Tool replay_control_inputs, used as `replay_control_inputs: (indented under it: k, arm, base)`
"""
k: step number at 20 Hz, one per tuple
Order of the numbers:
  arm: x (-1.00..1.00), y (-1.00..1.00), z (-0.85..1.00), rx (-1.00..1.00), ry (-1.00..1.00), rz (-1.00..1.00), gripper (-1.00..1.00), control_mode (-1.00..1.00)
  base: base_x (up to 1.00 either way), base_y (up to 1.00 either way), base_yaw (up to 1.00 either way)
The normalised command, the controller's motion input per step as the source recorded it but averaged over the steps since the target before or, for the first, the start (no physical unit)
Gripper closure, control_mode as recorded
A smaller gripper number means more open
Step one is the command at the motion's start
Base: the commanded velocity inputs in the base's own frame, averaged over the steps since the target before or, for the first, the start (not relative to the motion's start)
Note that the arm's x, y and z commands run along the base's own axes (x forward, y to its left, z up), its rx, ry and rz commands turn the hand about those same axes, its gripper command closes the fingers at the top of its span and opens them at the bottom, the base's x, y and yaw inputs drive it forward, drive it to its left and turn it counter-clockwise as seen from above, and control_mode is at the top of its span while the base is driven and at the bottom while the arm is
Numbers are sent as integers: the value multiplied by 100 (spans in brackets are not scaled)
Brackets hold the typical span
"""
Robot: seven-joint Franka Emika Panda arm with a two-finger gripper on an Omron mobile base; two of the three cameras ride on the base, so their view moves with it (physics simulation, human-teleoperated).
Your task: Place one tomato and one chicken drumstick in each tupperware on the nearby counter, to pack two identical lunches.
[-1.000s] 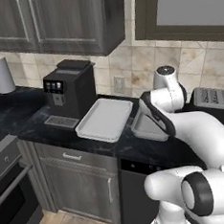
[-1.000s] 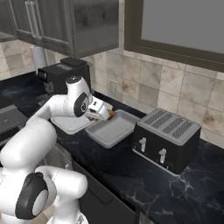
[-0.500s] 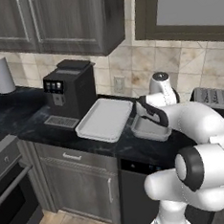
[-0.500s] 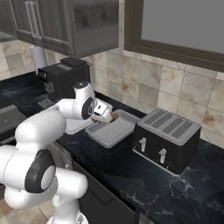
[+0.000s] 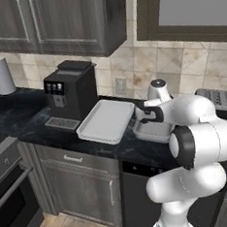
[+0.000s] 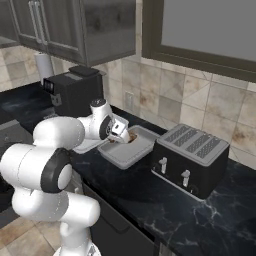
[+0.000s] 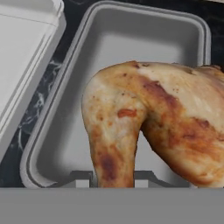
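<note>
Hand view, chicken drumstick (image 7: 144, 127) in tool (image 7: 113, 178), bone end toward fingertips

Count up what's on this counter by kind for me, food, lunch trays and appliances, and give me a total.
Chicken drumstick: 1, held over the right tray
Tupperware trays: 2, left and right
Coffee machine: 1
Toaster: 1
Paper towel roll: 1
Tomatoes: 0 visible
Total: 6

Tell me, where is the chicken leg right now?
The gripper holds the chicken drumstick over the tupperware beside the toaster.
</note>
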Motion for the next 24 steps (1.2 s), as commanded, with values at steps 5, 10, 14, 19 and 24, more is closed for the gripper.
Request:
replay_control_inputs:
  k: [5,10,14,19,24]
  arm:
    - [25,-5,-32,0,0,-3,100,-100]
    - [17,-11,-21,0,2,-4,100,-100]
    - [17,-4,-26,0,2,-5,100,-100]
    - [18,0,-27,0,2,-5,100,-100]
    - [17,0,-25,0,1,-5,100,-100]
  base:
    - [0,0,0]
    - [0,0,0]
    - [0,0,0]
    - [0,0,0]
    - [0,0,0]
